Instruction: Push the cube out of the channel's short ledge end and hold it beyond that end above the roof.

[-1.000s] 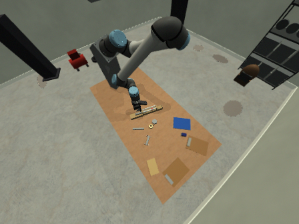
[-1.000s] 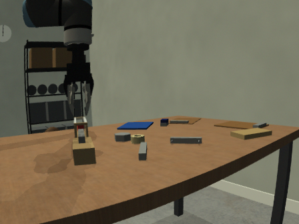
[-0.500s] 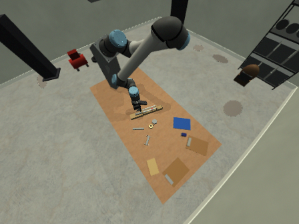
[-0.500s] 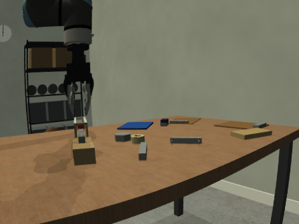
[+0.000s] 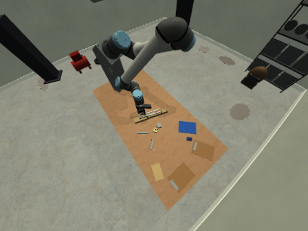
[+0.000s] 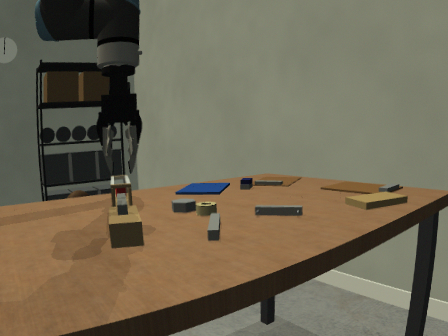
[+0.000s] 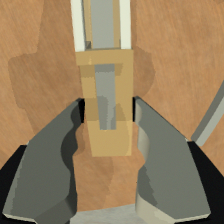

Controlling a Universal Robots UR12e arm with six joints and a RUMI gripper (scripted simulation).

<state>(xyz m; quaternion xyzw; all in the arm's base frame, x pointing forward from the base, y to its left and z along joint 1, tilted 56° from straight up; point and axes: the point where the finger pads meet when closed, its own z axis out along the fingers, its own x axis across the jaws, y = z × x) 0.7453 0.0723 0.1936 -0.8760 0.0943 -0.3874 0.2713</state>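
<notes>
The channel (image 5: 151, 115) is a long tan trough with white rails lying on the wooden table. In the exterior view I see it end-on (image 6: 123, 220), with a small red cube (image 6: 120, 190) inside under the white frame and a grey piece (image 6: 122, 204) in front of it. My gripper (image 6: 120, 160) hangs above this end, clear of the channel, with its fingers a little apart and nothing between them. In the wrist view the fingertips frame the tan channel end (image 7: 106, 115) below, where a grey strip runs along the floor. The cube is hidden there.
On the table beyond the channel lie a grey hexagon (image 6: 183, 205), a gold ring (image 6: 206, 208), two grey bars (image 6: 213, 226) (image 6: 278, 210), a blue plate (image 6: 202, 188), a small dark blue block (image 6: 245, 183) and tan boards (image 6: 376, 199). A shelf rack (image 6: 70, 135) stands behind.
</notes>
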